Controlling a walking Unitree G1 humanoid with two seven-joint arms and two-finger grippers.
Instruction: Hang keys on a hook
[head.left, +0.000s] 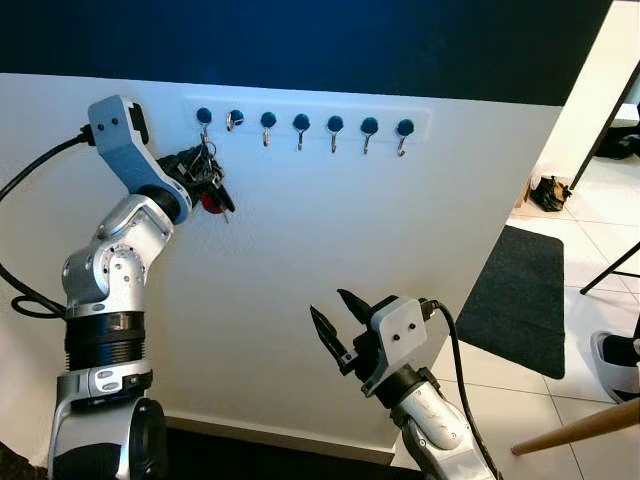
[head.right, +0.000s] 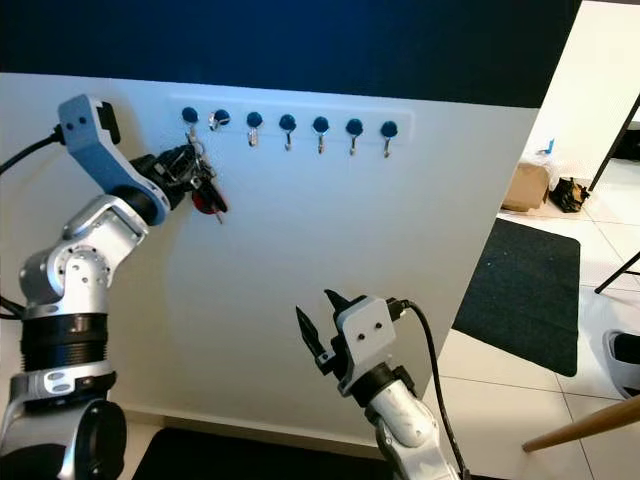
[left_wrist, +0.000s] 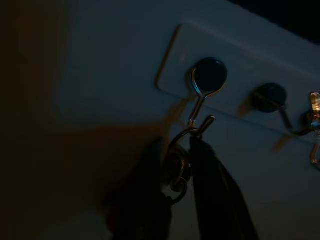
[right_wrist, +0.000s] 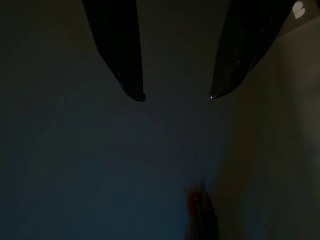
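Note:
A white rail (head.left: 310, 105) on the wall carries several blue-capped metal hooks. My left gripper (head.left: 193, 166) is raised to the leftmost hook (head.left: 204, 120) and is shut on a bunch of keys (head.left: 212, 185) with a red tag. In the left wrist view the key ring (left_wrist: 176, 167) sits between my two fingers, and its top loop rests over the upturned tip of that hook (left_wrist: 202, 100). My right gripper (head.left: 330, 304) is held low in front of the bare white wall, open and with nothing in it; its fingers (right_wrist: 120, 55) are spread wide apart.
The white wall (head.left: 350, 260) stands close in front, with dark paint above it. The second hook (head.left: 234, 121) has a silver piece on it. At the right lie a tiled floor, a dark mat (head.left: 520, 300), a wooden pole (head.left: 575, 430), a shoe (head.left: 615, 360) and a bag (head.left: 550, 192).

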